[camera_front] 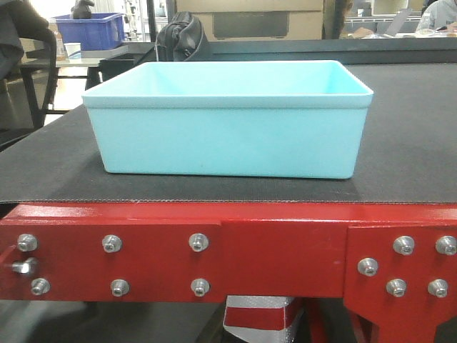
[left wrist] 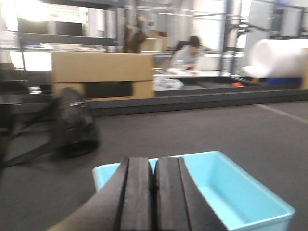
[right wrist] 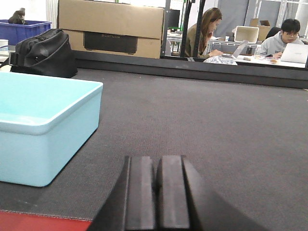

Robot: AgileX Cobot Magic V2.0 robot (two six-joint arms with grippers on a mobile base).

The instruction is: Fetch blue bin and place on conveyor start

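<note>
The blue bin (camera_front: 227, 118) is sitting upright on the conveyor start (camera_front: 400, 161), resting flat on the dark grey belt just behind the red frame (camera_front: 285, 250) with its silver bolts (camera_front: 198, 241). Its long side is facing the front camera and its inside is showing nothing in it.

The left tool (left wrist: 154, 192) is hovering short of the near side of the bin, its two black pads pressing together with no gap between them and nothing between them. The right tool (right wrist: 156, 192) is hanging in front of the belt, pointing just to the right of the bin, apart from its wall, and its pads are likewise lying together, gripping nothing.

Behind the bin, a black bag (right wrist: 43, 53) is lying on the far part of the belt. Beyond it, cardboard boxes (right wrist: 113, 26) are standing in a row, and a dark blue crate (camera_front: 91, 30) is sitting on a table (camera_front: 78, 61) at the far left. Two people (right wrist: 284, 41) are sitting at a table (right wrist: 269, 60) in the background, working at laptops (right wrist: 293, 52).
</note>
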